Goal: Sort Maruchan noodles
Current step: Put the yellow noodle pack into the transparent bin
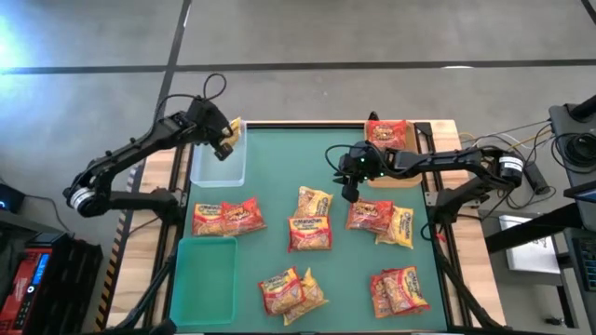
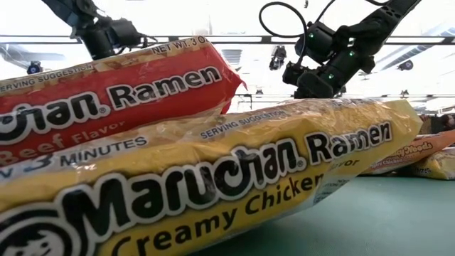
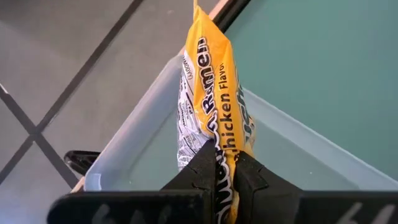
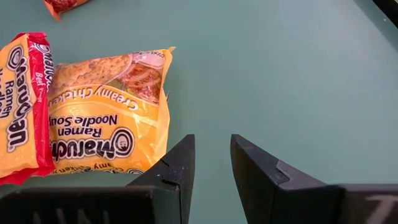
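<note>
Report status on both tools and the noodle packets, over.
Left tool shut on yellow chicken packet, over clear tray. Right tool open, empty, above green mat beside creamy chicken packet. Nothing in the way.

You get even, bright overhead light on the green mat (image 1: 279, 177), shadows soft and short. Glare blooms at the floor (image 1: 19, 28) in the high view's corner. In the low view the ceiling lights (image 2: 213, 18) blow out white and the arms go near-silhouette. The yellow packet (image 2: 234, 185) up close shows crinkle glare, slightly soft.
</note>
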